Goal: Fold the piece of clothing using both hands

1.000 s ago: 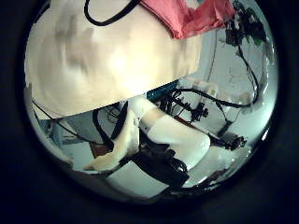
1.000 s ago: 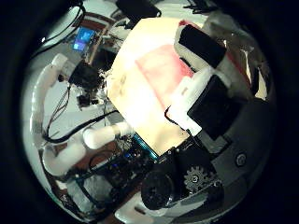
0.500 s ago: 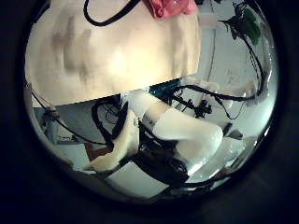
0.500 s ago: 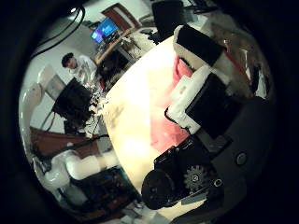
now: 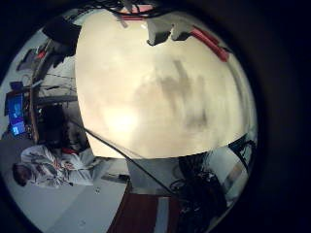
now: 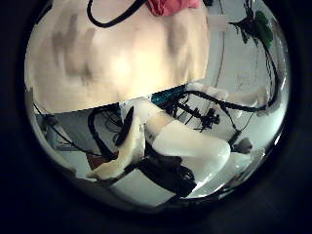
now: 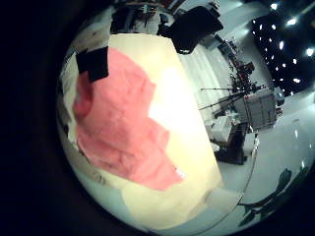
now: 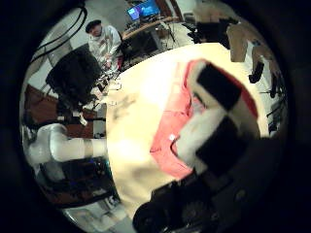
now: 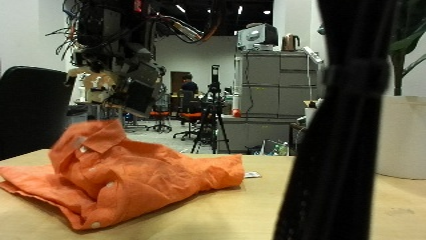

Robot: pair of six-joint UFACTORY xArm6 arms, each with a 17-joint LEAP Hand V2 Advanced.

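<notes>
A crumpled orange cloth garment (image 9: 127, 180) lies on the pale wooden surface (image 9: 266, 215), not yet folded. From the outside view it is heaped highest at the end below a black and white robot hand (image 9: 127, 85), with deep creases and rumpled folds. From there it spreads lower and flatter across the surface, one part reaching out to a thin edge. A small pale tag shows at that far edge. The hand is at the raised end of the heap, holding the cloth up, and I cannot tell which hand it is.

In the right little finger side palm view the garment (image 7: 123, 123) fills much of the surface (image 7: 187, 108), lying loose with a wide rumpled body and a narrower part trailing off. The right thumb side palm view shows the right hand (image 8: 209, 126) with its fingers (image 8: 219, 87) bent around the garment (image 8: 175, 131), holding part of it.

From the left thumb side palm view only an edge of the garment (image 6: 174, 6) shows, at the far rim of the surface (image 6: 117, 54). Whether the left hand's fingers are open or closed cannot be told.
</notes>
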